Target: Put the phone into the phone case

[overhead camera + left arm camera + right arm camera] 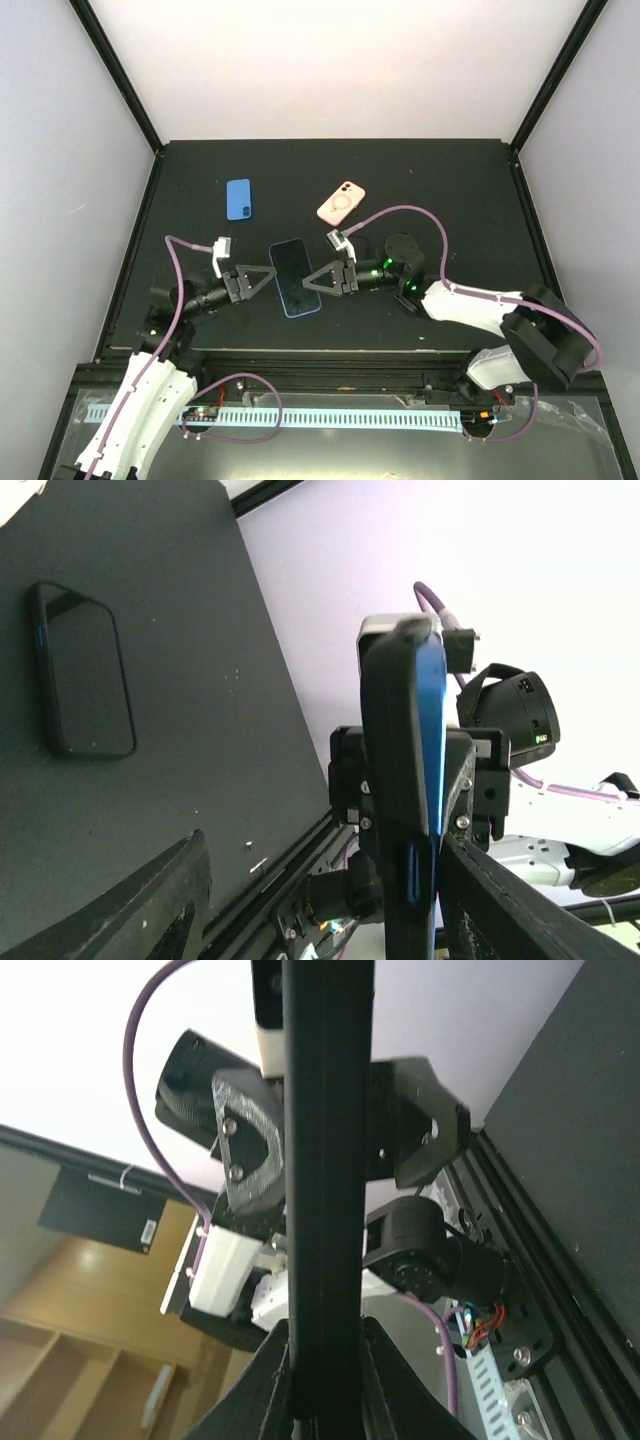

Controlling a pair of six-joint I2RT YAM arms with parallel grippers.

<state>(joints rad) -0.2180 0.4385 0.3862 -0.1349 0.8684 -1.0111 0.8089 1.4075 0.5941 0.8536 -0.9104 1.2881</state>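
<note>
The black table [440, 190] fills the middle of the top view, with pale panels around it. The left arm [150, 390] reaches in from the near left and the right arm [470, 305] from the near right, wrists turned toward each other.

Between them is the phone [295, 277], dark screen up, blue-rimmed, its long axis running near to far. The right gripper [312, 281] is clamped on its right edge; the right wrist view shows the phone edge-on, pinched tight between both fingers. The left gripper [260, 280] meets the phone's left edge with its jaws spread wide. In the left wrist view the phone sits close against one finger [500, 920], with a broad gap to the other.

The phone case [341, 204], pale pink with its white ring up, lies flat beyond the right wrist, apart from the phone. The white camera block [337, 240] sits between them, and a purple cable [400, 208] arcs beside the case.

A blue slab [238, 199], phone-shaped, lies well apart to the far left. The left wrist view shows a dark slab [80, 670] flat on the table; I cannot tell whether it is the same one.
</note>
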